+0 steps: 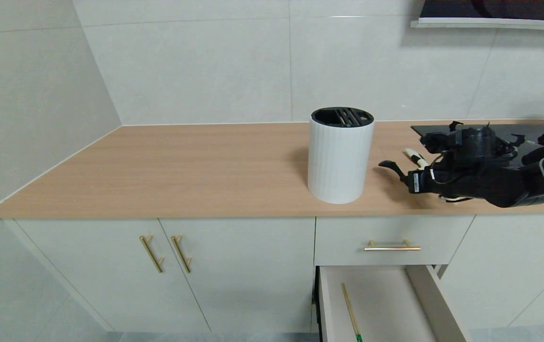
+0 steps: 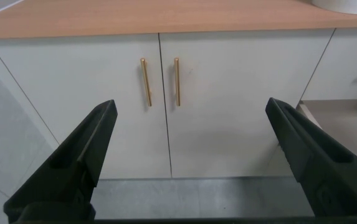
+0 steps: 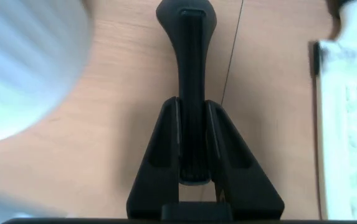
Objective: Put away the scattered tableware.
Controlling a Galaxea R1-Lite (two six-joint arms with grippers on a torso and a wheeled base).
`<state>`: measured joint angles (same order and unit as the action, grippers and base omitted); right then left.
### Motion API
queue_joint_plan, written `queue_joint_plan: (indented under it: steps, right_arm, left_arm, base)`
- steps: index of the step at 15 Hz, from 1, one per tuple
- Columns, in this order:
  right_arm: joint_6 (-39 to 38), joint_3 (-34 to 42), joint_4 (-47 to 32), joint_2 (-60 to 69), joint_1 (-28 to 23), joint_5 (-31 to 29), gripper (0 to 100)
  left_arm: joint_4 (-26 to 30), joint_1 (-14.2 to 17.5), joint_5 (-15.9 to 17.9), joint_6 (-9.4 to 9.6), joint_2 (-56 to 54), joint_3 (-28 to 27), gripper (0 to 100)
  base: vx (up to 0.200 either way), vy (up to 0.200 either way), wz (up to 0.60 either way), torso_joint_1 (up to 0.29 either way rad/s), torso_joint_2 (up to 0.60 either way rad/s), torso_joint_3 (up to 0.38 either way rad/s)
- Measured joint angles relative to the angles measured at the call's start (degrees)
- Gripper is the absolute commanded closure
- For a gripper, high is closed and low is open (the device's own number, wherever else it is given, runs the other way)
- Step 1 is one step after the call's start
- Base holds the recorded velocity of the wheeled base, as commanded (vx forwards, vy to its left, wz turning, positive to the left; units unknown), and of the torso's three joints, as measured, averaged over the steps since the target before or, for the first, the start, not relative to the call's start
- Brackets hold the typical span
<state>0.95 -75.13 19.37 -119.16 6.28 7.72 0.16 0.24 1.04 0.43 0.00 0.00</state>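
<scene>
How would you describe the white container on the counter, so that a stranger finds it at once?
Find the long wooden countertop along the tiled wall. Right of its middle, above the closed drawer with a gold handle, stands an upright white ribbed cylinder with a black slotted top. It is the only tall white thing there.

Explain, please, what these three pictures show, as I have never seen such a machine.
It is a two-armed robot. The wide picture comes from its head camera, the other two from cameras on its wrists. On the wooden counter stands a white slotted holder, with a white-handled item lying beyond the right gripper. That gripper is shut on a black utensil. The left gripper, open and empty, faces the cabinet doors. A thin wooden stick lies in the open drawer.
</scene>
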Motion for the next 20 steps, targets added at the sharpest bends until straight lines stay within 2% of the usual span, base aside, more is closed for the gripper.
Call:
queue_joint_plan:
  steps: [5, 9, 16, 20]
  right_arm:
    - [-4.58, 8.63, -8.62, 13.76, 1.24, -2.88, 100]
    - [-5.77, 18.66, -11.17, 23.00, 2.97, -6.52, 100]
    - [-5.96, 31.81, -9.44, 30.71, 5.64, -8.16, 100]
    - [-5.81, 37.71, -0.99, 30.33, 5.71, -8.23, 100]
  left_arm:
    - [0.00, 0.00, 0.02, 0.00, 0.00, 0.00, 0]
    - [0.02, 0.00, 0.00, 0.00, 0.00, 0.00, 0]
    - [0.02, 0.00, 0.00, 0.01, 0.00, 0.00, 0]
    - [0.02, 0.00, 0.02, 0.00, 0.00, 0.00, 0]
  base:
    - [0.000, 0.000, 0.00, 0.000, 0.00, 0.000]
    - [0.000, 0.000, 0.00, 0.000, 0.00, 0.000]
    - [0.000, 0.000, 0.00, 0.000, 0.00, 0.000]
    - [0.000, 0.000, 0.00, 0.000, 0.00, 0.000]
